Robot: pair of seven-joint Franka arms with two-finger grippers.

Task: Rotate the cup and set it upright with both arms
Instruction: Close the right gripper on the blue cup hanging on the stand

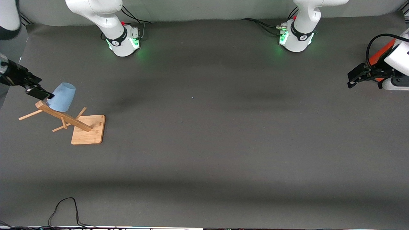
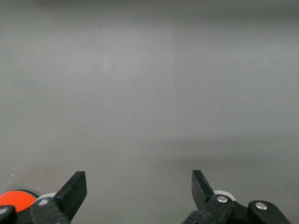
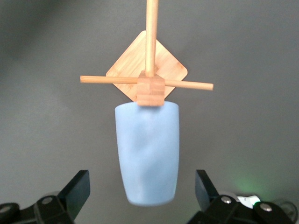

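A wooden rack (image 1: 65, 119) stands on the grey desk (image 1: 211, 134) at about 9 o'clock: square base, slanted post, thin cross pegs. A black cable (image 1: 64, 210) loops at 7 o'clock. An orange cylinder (image 1: 381, 56) shows at 3 o'clock.

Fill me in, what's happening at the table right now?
The right gripper is open and lined up on the pale-blue cup, which hangs upside down on a peg of the wooden rack at the right arm's end of the table. Its fingers are still short of the cup, moving toward it. The left gripper waits open over bare table at the left arm's end.
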